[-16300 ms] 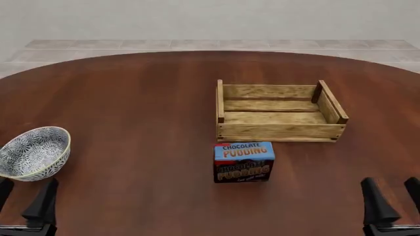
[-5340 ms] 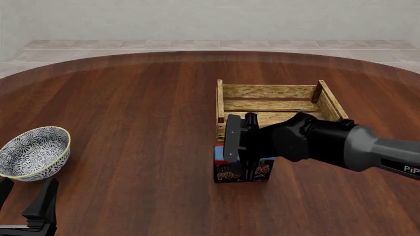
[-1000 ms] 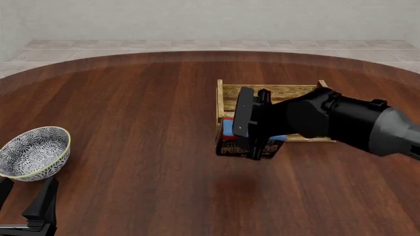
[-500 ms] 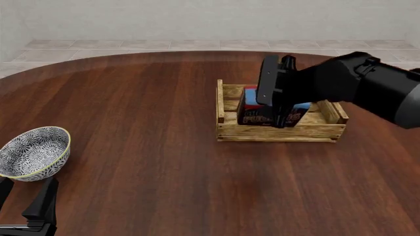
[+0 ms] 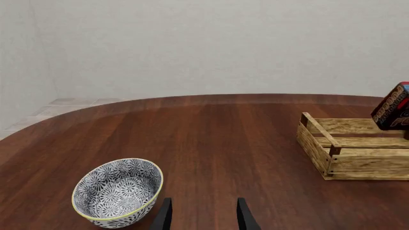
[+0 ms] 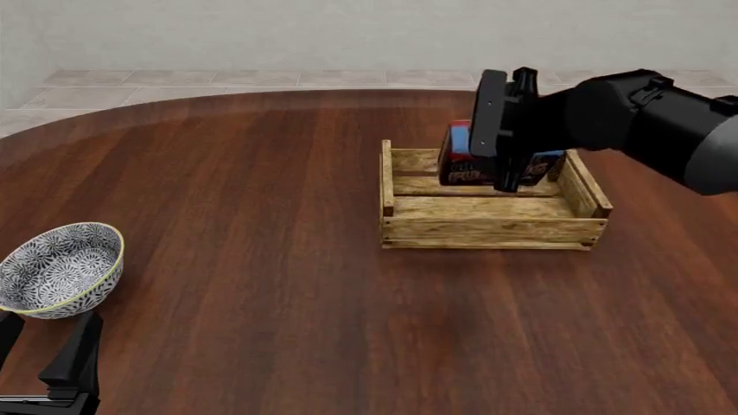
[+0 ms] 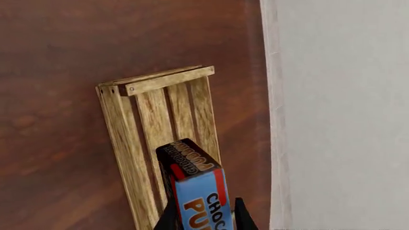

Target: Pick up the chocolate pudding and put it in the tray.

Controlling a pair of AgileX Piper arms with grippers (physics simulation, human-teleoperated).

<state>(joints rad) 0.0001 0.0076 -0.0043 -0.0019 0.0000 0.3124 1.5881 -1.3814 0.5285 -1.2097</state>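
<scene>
Presently, the scene is recorded as follows.

Chocolate pudding: the chocolate pudding (image 6: pixel 466 156) is held clear of the worktop, above the far part of the tray, between the fingers of the right gripper (image 6: pixel 504 143). In the right wrist view the carton (image 7: pixel 199 190) is seen clamped between the two dark fingertips, tilted, with the slatted floor of the tray below it.

Carton appearance: a small rectangular box is shown, with a blue face bearing orange lettering, a dark brown face with orange lettering, and red edges. In the left wrist view only one corner (image 5: pixel 393 106) is visible at the picture's edge, leaning over the tray's far side.

Right gripper: it is closed onto the carton, one finger on each of two opposite sides. The dark arm is seen entering from the right of the front view.

Tray: the tray (image 6: pixel 496 230) is a shallow crate of light wooden slats with darker corner posts, resting on the worktop. Whether the carton touches the far wall cannot be told.

Left gripper: the left gripper (image 5: pixel 202 216) is seen low at the near left of the worktop, fingers parted with nothing between them.

Bowl: a blue-white patterned bowl (image 6: pixel 58 271) stands near the left gripper, well apart from the tray.

Worktop: a dark reddish-brown wooden worktop (image 6: pixel 254 216) is seen under everything.
</scene>
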